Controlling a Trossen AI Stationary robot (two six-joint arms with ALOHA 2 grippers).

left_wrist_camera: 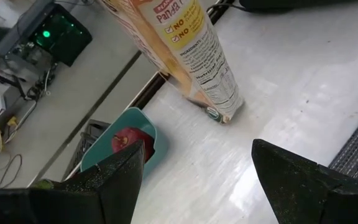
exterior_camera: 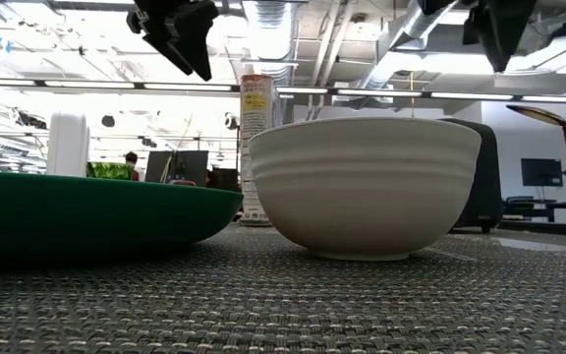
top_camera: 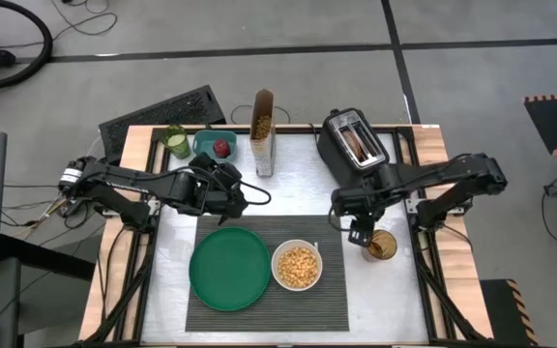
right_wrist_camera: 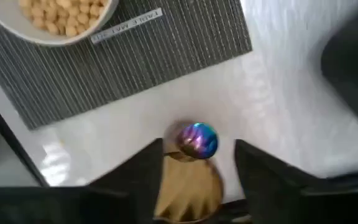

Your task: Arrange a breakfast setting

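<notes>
Green plate (top_camera: 228, 269) and filled bowl (top_camera: 297, 266) set on placemat (top_camera: 346, 299); apple (top_camera: 221, 148) still in container (top_camera: 202, 145), both grippers apart, empty.

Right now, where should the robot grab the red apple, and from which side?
From straight above, I think. The red apple sits inside the teal container, whose walls block a sideways reach. The left gripper, open nearby, should close its fingers across the apple's round middle. The right gripper hangs over the amber cup.
</notes>
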